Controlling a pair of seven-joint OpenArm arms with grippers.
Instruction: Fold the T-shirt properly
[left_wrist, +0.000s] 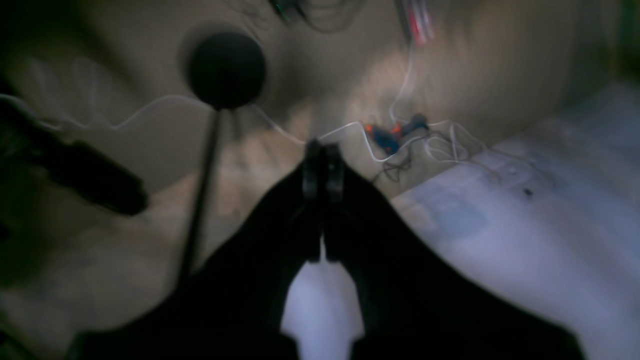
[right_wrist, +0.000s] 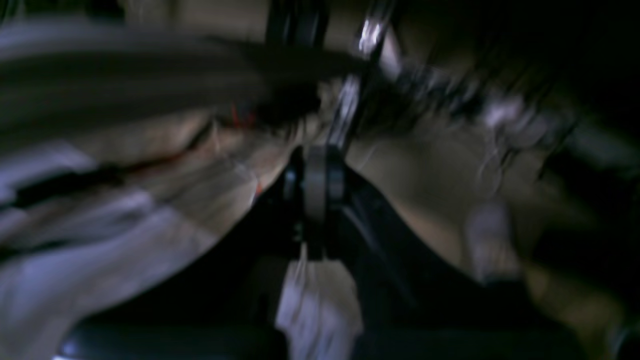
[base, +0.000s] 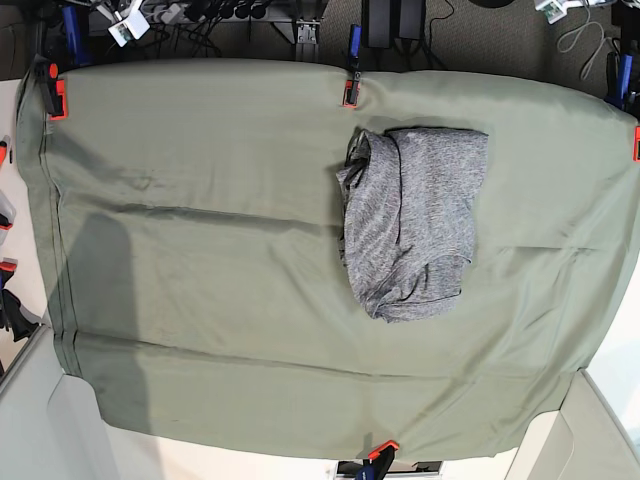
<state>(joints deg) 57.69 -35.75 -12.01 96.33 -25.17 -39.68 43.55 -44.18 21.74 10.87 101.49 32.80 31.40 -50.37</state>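
The heather-grey T-shirt (base: 415, 220) lies in a compact, roughly rectangular bundle on the olive-green table cloth (base: 200, 250), right of centre and towards the far edge. Its left side is rumpled, with a fold running down the middle. Neither arm shows in the base view. In the blurred left wrist view my left gripper (left_wrist: 324, 165) is shut with nothing between its fingers, over a tan floor away from the shirt. The right wrist view is also blurred: my right gripper (right_wrist: 315, 170) is shut and empty, and no shirt is visible there.
Orange clamps (base: 350, 92) (base: 57, 100) (base: 380, 452) pin the cloth at the table's edges. Cables and power strips (base: 190, 12) lie beyond the far edge. The left wrist view shows a black round stand base (left_wrist: 226, 70), white cables (left_wrist: 400, 135) and a pale surface (left_wrist: 525, 225).
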